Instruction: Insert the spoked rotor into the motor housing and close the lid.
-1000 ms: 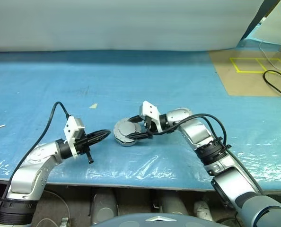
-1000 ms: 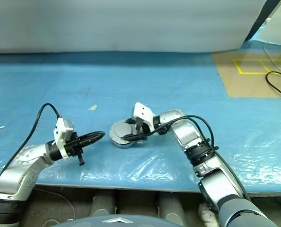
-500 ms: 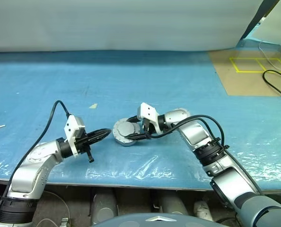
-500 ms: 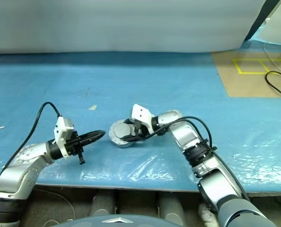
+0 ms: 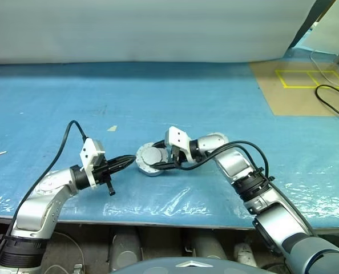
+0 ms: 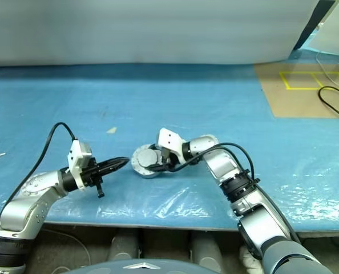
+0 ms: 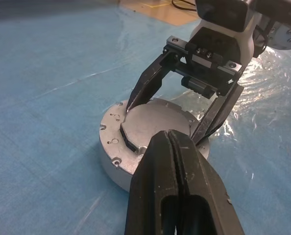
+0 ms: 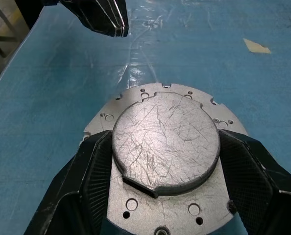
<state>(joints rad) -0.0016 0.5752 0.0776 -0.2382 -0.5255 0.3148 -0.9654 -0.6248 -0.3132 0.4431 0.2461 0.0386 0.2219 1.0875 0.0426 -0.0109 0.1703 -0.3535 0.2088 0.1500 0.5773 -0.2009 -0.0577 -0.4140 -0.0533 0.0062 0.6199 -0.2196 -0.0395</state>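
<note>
The motor housing [image 7: 111, 161] sits on the blue sheet at mid-table with the lid [image 8: 170, 117] lying flat on top, plain face and raised circle up. My right gripper [image 5: 155, 157] reaches in from the right. Its two black fingers [image 8: 94, 171] press against opposite sides of the raised circle. My left gripper [image 5: 132, 161] is shut with nothing in it, and its tips stand just left of the housing, not touching it. The spoked rotor is hidden.
A small tape scrap [image 5: 112, 128] lies behind the left arm. A brown board with yellow tape [image 5: 306, 85] and a black cable [image 5: 335, 100] are at the far right. The table's front edge [image 5: 169, 220] runs close below both arms.
My right wrist has rolled slightly while its fingers stay on the lid. The housing and the left gripper have kept their places.
</note>
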